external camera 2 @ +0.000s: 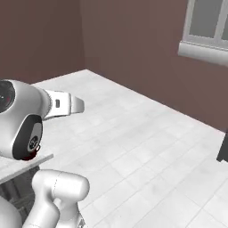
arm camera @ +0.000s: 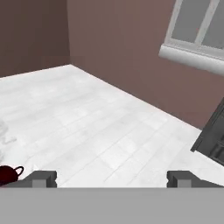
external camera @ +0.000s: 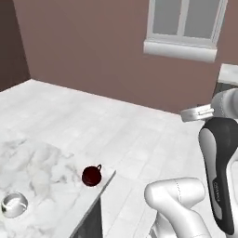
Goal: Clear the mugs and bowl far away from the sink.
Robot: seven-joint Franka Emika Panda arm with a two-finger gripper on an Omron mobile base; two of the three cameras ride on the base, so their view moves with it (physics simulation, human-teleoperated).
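A dark red mug (external camera: 91,175) with a small handle stands close to the corner of the marble counter (external camera: 42,167). It also peeks in at the lower left of the hand view (arm camera: 8,173). A round glossy grey-white bowl (external camera: 14,204) sits further left on the counter, well in from the front edge. My gripper (arm camera: 111,179) is open, its fingertips (arm camera: 43,177) far apart with nothing between them. It hangs over the floor, to the right of the counter and well above the mug. The sink is out of view.
A white tiled floor (external camera: 139,135) stretches to a brown wall (external camera: 93,42) with a white-framed window (external camera: 183,25). A dark cabinet (arm camera: 212,138) stands at the right. The counter's corner (external camera 2: 31,162) lies just behind my arm.
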